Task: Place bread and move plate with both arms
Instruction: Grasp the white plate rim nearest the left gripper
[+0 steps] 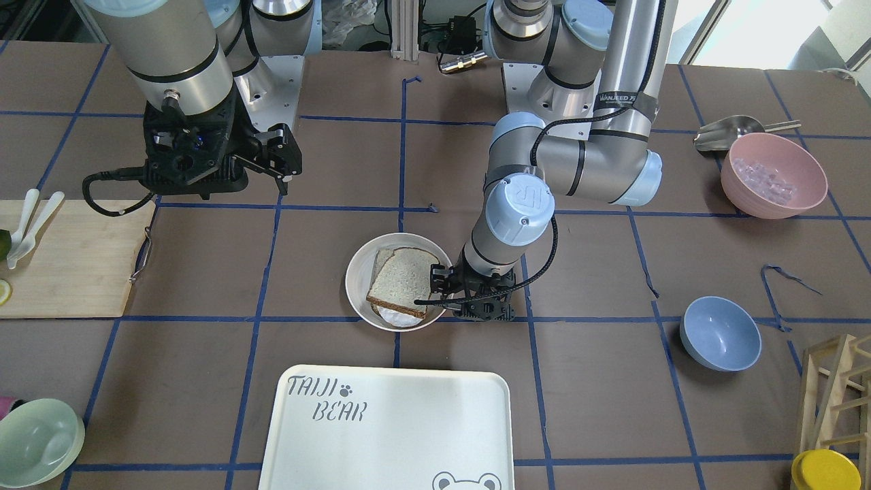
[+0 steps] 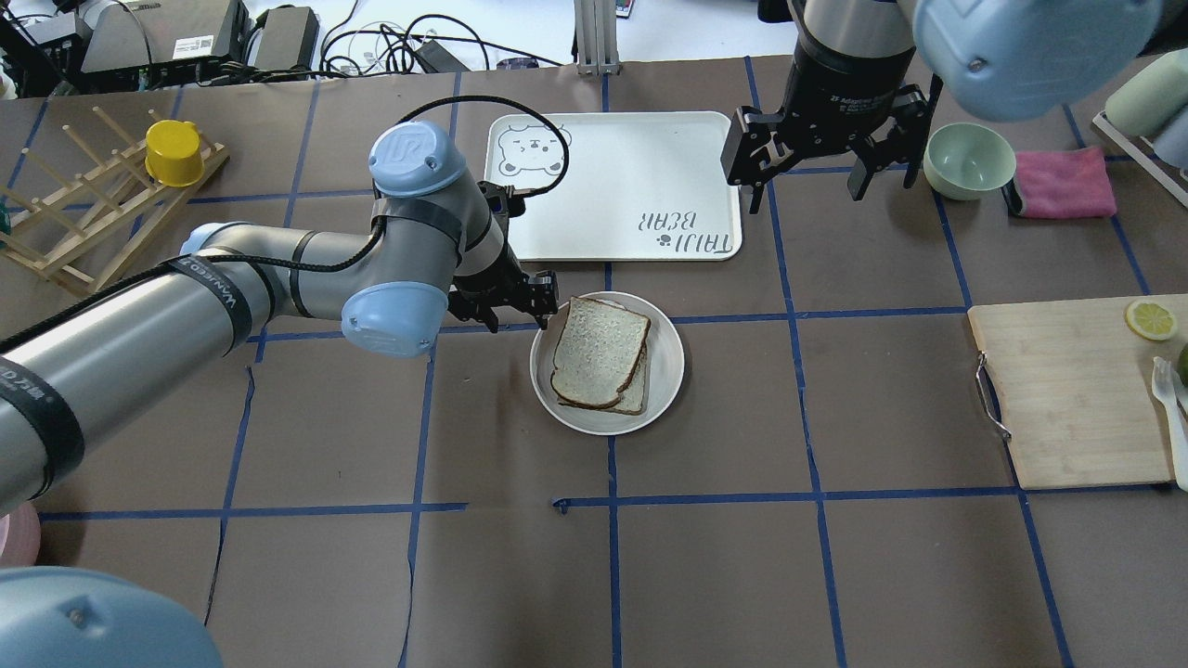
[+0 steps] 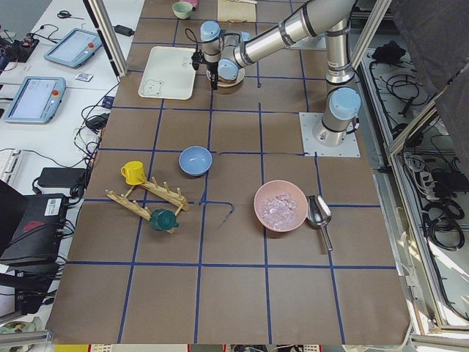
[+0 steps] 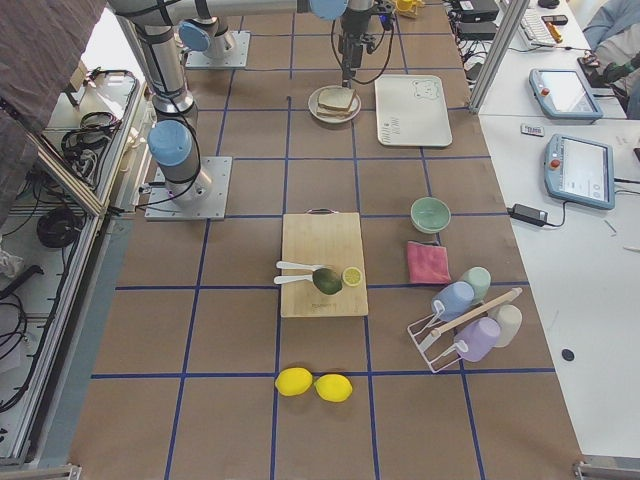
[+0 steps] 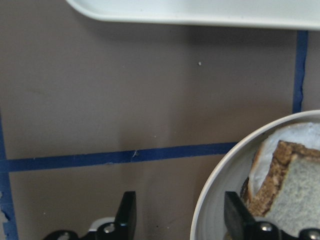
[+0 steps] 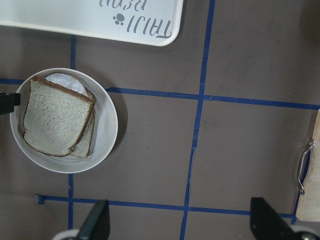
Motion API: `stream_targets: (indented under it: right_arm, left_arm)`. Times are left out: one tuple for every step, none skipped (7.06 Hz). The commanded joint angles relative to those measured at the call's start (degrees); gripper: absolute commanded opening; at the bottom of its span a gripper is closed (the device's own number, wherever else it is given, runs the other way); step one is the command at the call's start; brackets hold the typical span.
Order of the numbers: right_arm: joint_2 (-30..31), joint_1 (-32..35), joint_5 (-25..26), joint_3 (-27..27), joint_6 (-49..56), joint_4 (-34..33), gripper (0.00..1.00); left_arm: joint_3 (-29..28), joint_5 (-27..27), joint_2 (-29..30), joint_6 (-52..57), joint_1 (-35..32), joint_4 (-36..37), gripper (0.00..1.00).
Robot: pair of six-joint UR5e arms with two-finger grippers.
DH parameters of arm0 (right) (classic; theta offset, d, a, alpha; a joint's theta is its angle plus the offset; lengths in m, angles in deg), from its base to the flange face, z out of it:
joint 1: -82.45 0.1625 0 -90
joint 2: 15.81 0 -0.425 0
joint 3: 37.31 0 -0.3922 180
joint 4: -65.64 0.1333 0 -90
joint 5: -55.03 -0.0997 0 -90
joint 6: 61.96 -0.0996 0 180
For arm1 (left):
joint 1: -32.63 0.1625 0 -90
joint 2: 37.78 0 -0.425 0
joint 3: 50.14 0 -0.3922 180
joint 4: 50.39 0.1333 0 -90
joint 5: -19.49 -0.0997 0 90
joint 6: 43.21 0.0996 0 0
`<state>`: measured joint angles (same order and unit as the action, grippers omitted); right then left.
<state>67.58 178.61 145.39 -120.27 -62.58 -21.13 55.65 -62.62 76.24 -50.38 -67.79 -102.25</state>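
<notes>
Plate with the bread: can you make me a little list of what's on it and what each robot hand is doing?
On the plate: bread on top, lying over a second slice
Left gripper: open, one finger on each side of the plate's rim
Right gripper: open, raised above the table, holding nothing
Nearby: white bear tray, just past the plate

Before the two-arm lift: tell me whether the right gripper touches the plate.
Apart. Overhead view shows the right gripper by the tray, bare table between it and the plate.
</notes>
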Motion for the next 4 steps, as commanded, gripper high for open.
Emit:
stream_targets:
  right_arm:
    - [0.28,-0.09,0.52,-0.18,0.27,0.02,1.0]
    - [0.28,-0.18,0.61,-0.27,0.36,0.1,1.0]
    - [0.28,-0.44,1.3,-0.1,0.1,-0.51,1.0]
    - [0.36,-0.7,1.75,-0.1,0.1,-0.08,1.0]
  left_arm:
    - [0.38,1.41,0.77,0.92,-0.83,0.01,0.62]
    - [0.82,1.51,0.77,2.59,-0.83,0.01,0.48]
    - [0.73,1.6,0.68,3.12,-0.83,-0.08,0.05]
    - [0.82,1.6,0.59,3.04,-0.74,-0.25,0.0]
